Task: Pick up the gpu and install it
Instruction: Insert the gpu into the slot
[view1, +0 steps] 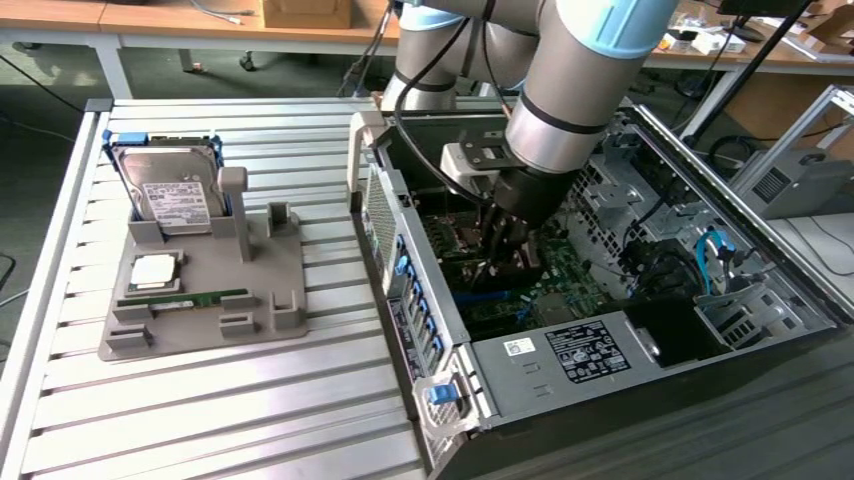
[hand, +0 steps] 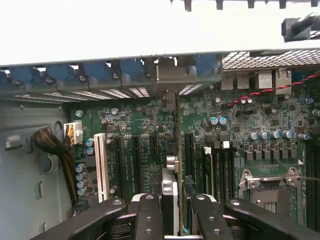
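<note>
We see the open computer case (view1: 561, 330) lying on the slatted table (view1: 200, 420), its motherboard (hand: 145, 125) facing up at the wrist camera. At the exterior view's left sits a grey fixture tray (view1: 200, 300) carrying a hard drive (view1: 167, 185), a processor chip (view1: 151, 270) and a narrow memory stick (view1: 200, 298); none of these matter to us now.

The arm reaches down into the case, and the gripper (hand: 178, 210) hangs low over the expansion slots (hand: 127, 160). Its fingers (hand: 148, 215) are clamped on the gpu (hand: 178, 150), which we see edge-on in the wrist view: a thin card standing upright, running from between the fingers toward the rear wall of the case, its bracket end (hand: 169, 100) near the row of blue slot clips (hand: 100, 70).

We judge the card to be at or just above its slot; whether the edge connector is already seated we cannot tell. To do this well, we would keep the card square to the board, hold the bracket lined up with its opening in the rear wall, and press straight down without rocking, so the connector enters evenly along its length.
</note>
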